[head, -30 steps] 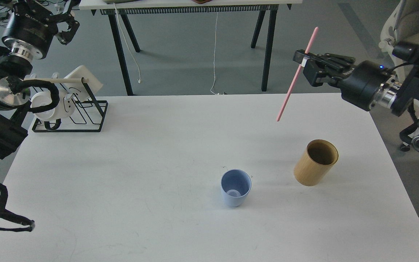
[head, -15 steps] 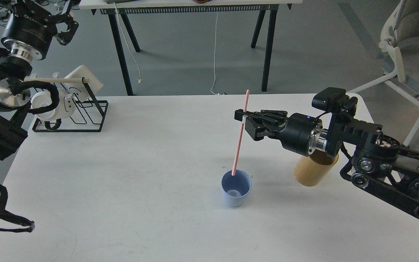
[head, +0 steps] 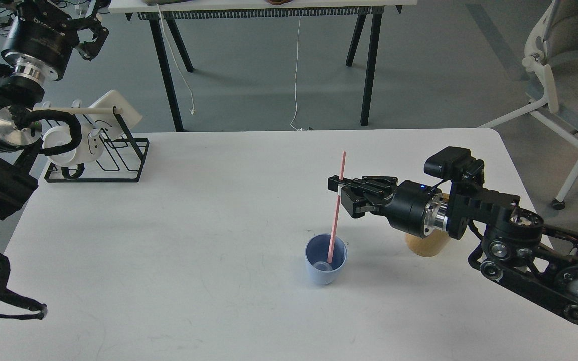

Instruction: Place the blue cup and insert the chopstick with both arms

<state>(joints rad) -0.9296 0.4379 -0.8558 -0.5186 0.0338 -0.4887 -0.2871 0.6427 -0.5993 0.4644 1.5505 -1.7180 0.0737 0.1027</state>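
A blue cup (head: 325, 265) stands upright on the white table (head: 208, 240), a little right of centre. My right gripper (head: 338, 190) is shut on a pink chopstick (head: 336, 216) and holds it nearly upright, with its lower end down inside the cup. The right arm comes in from the right, well above the table. My left gripper (head: 91, 40) is raised at the far upper left, away from the table, and its fingers are too dark to tell apart.
A tan wooden cylinder holder (head: 425, 245) stands right of the cup, mostly hidden behind my right arm. A black wire rack (head: 113, 155) with white items sits at the table's back left. A grey chair (head: 570, 75) stands off the right side.
My right gripper has swung in from the upper right and lowered the pink chopstick, so its lower end went from above the table to inside the blue cup. The left arm has not moved.
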